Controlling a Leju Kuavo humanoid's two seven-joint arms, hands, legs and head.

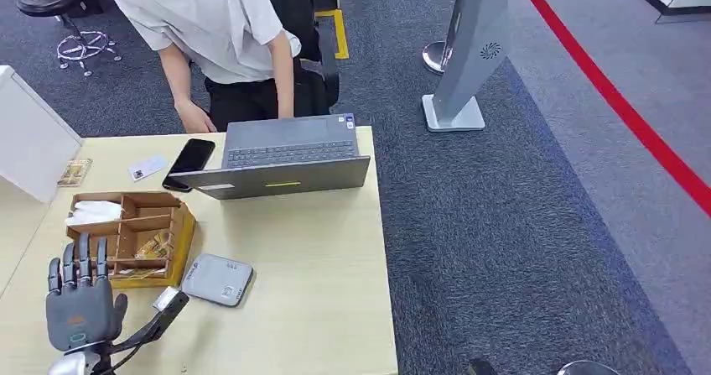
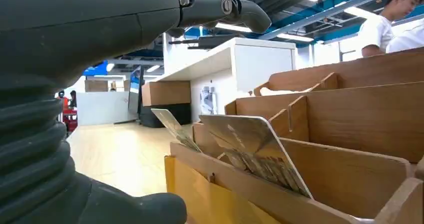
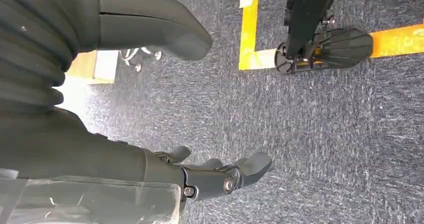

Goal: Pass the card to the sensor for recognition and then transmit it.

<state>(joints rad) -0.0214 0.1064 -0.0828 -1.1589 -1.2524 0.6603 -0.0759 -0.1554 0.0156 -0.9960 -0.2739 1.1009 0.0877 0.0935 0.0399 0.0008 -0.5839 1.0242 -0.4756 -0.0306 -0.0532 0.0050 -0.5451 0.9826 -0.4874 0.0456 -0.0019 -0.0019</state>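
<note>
Several cards [image 1: 154, 246] stand on edge in a front compartment of the wooden organiser box [image 1: 178, 242] on the table's left side. The left wrist view shows these cards [image 2: 255, 154] leaning up out of the box [image 2: 350, 124]. A flat grey sensor [image 1: 217, 279] lies on the table just right of the box. My left hand [image 1: 79, 298] hovers at the box's near left corner with its fingers straight and apart, holding nothing. From the left wrist, that hand [image 2: 75, 33] sits close before the cards without touching them. My right hand [image 3: 100, 154] hangs over grey carpet with loose fingers [image 3: 225, 176], holding nothing.
A person in a white shirt [image 1: 210, 23] sits behind the table [image 1: 310, 266] at an open laptop [image 1: 285, 161]. A black phone [image 1: 189, 164] and a white card [image 1: 147, 168] lie left of the laptop. A white box [image 1: 29, 140] stands at the far left. A grey kiosk [image 1: 469, 56] stands on the carpet.
</note>
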